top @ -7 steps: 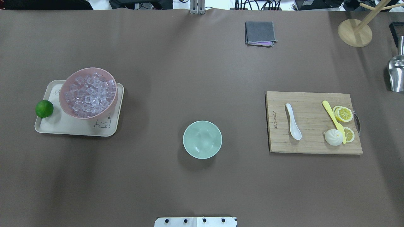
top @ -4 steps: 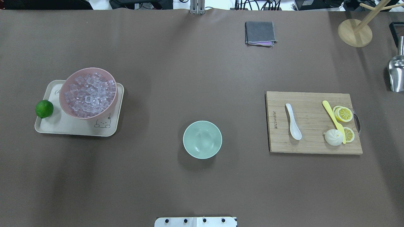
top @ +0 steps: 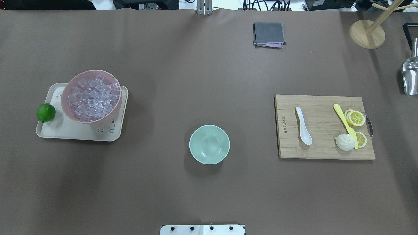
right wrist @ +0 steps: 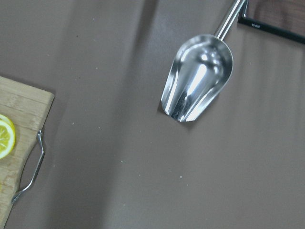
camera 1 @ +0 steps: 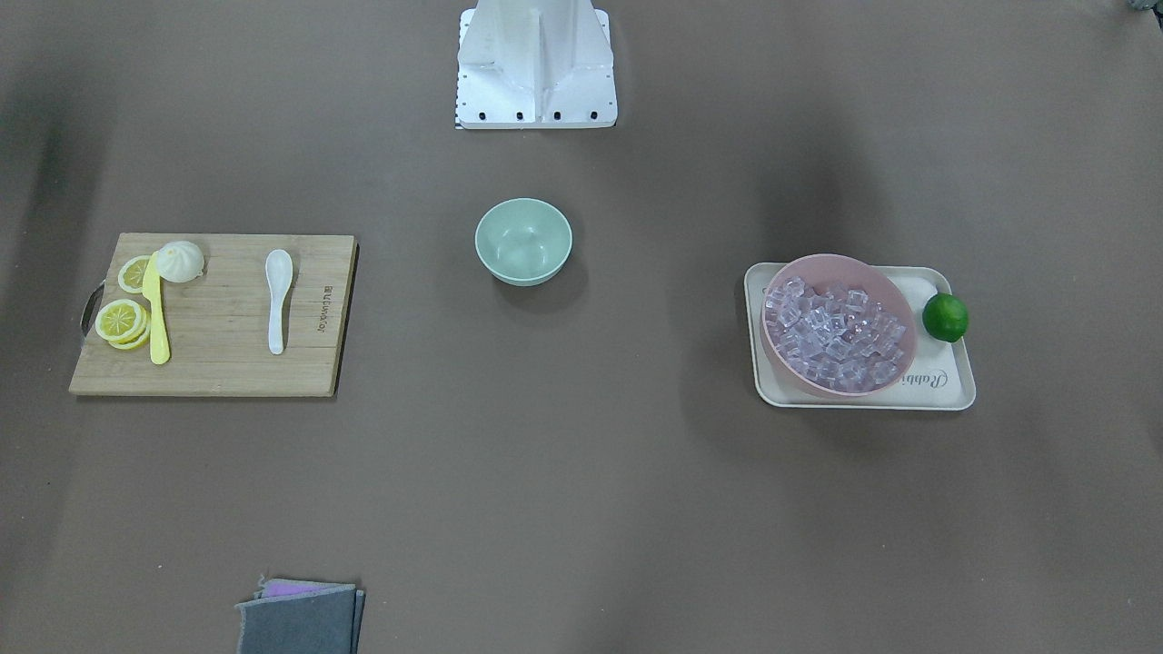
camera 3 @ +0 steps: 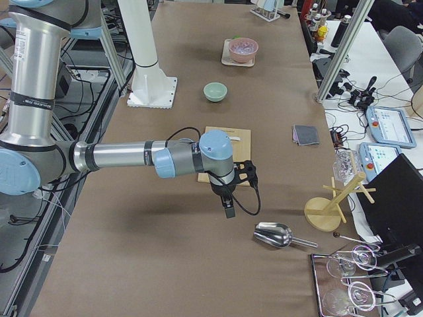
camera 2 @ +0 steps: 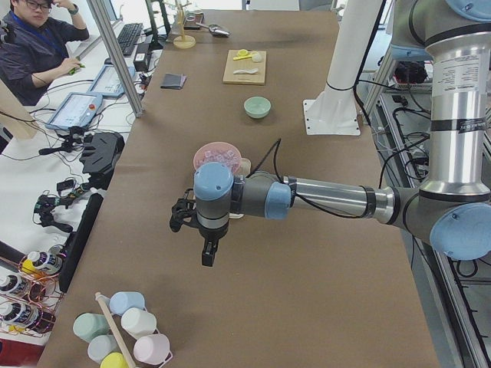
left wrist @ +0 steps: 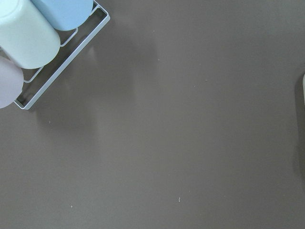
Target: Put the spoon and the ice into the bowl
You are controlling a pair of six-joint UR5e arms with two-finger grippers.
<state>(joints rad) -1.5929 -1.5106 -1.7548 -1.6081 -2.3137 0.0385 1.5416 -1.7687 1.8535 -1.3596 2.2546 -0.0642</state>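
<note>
one mint-green bowl (top: 209, 144) stands empty at the lower centre of the overhead view, on the brown bench (top: 196, 81). one white spoon (top: 303, 125) lies on one cutting board (top: 321, 150) at the right, its scoop toward the lower edge. beside it on the board are one yellow knife (top: 345, 124), one white bun (top: 345, 142) and some lemon slices (top: 355, 117), stacked and hard to count. the ice (top: 92, 97), clear cubes too crowded to count, fills one pink bowl (top: 64, 99) on one tray (top: 65, 132) at the left. one lime (top: 45, 112) sits at the tray's left edge. one folded grey cloth (top: 269, 34) lies at the top. one metal scoop (right wrist: 198, 78) lies at the far right, cut off there by the frame.

the grippers show only in the side views. in the exterior left view the left gripper (camera 2: 207, 257) hangs over bare bench at centre left. the pink bowl is just above it in the frame; the green bowl and spoon are well apart, farther up. in the exterior right view the right gripper (camera 3: 228, 208) hangs between the board and the scoop. the arm hides part of the board, and the spoon cannot be made out there. whether either gripper is wide or narrow cannot be told.
</note>
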